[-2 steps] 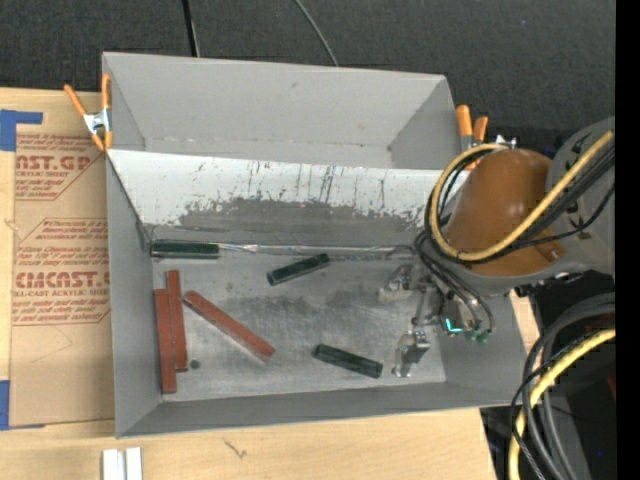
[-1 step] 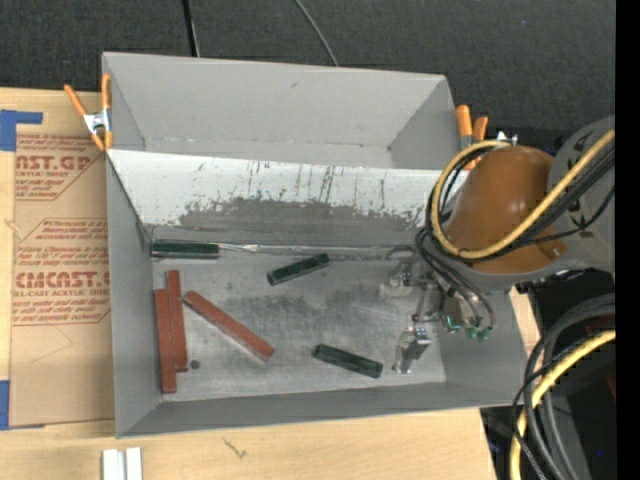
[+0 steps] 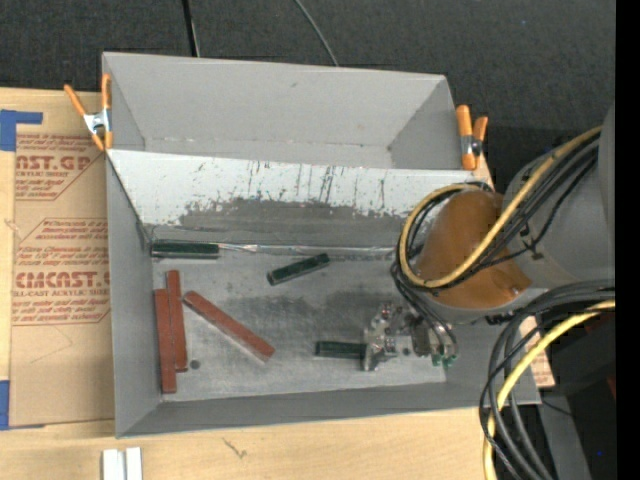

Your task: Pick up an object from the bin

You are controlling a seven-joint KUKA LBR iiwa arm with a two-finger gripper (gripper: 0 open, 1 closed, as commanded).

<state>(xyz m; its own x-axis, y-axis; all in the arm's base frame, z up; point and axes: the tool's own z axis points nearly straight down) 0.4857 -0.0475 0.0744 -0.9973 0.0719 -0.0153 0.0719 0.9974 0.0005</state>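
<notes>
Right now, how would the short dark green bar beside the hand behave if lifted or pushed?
The dark green bar looks straight and flat, so probably stiff and unlikely to roll. It is small and thin, so likely light. Lying flat on the bin floor, it may slide if the hand nudges it.

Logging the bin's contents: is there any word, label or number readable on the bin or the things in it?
Bin: none; the dark streaks on its wall are scratches, not writing.
Red sticks: none.
Green sticks: none.
</notes>
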